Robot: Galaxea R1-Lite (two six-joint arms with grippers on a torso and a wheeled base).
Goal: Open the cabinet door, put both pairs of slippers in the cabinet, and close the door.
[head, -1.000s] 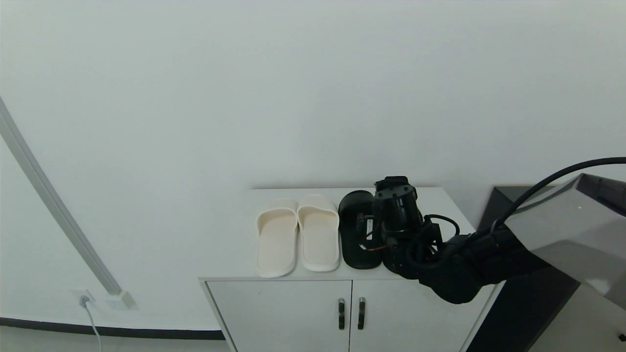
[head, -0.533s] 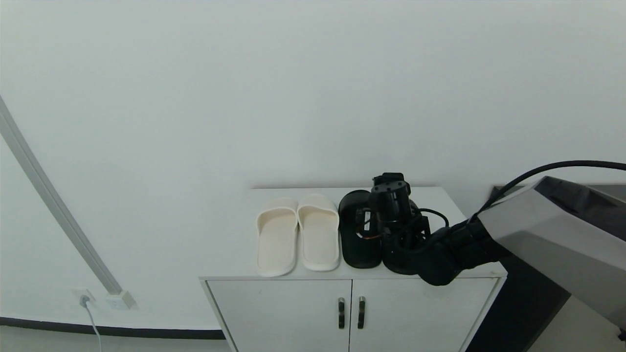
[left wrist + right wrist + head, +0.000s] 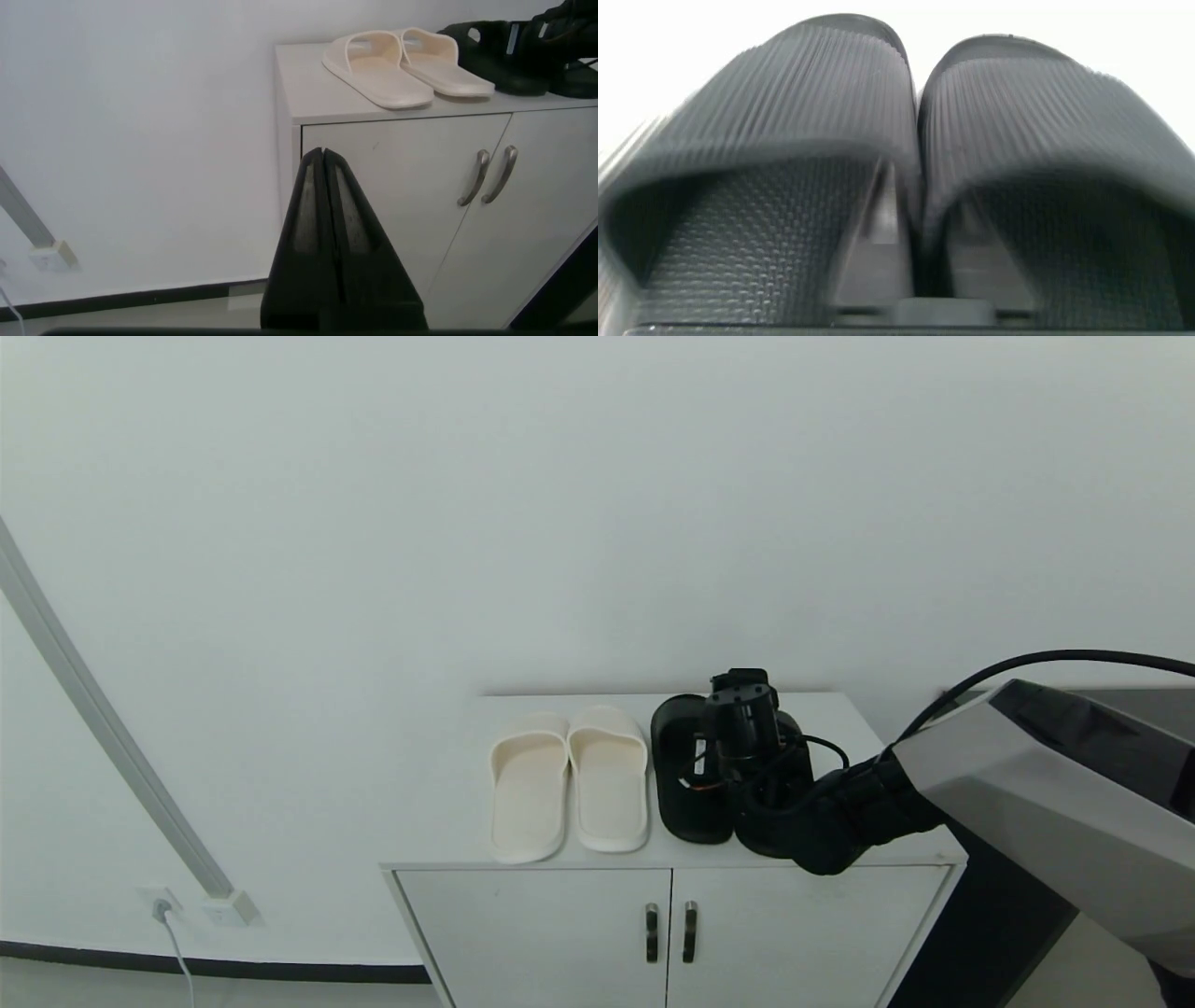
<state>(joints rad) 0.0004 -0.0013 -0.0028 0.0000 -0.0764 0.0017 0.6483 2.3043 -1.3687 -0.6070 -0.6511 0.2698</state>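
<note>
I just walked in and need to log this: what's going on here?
The right gripper is shut on the pair of black ribbed slippers atop the white two-door cabinet, one finger inside each. The cream slide slippers lie beside them. Both doors are closed. The left gripper hangs shut, low before the cabinet.

Black right arm (image 3: pixel 845 817), cylindrical wrist (image 3: pixel 742 728), looped black cables (image 3: pixel 826 747), thin orange wire (image 3: pixel 695 786), angular grey shell (image 3: pixel 1046 812) with dark top panel (image 3: pixel 1102 733), thick black hose (image 3: pixel 1027 658), left gripper (image 3: pixel 323 154) with glossy tapered black fingers (image 3: pixel 304 224).
</note>
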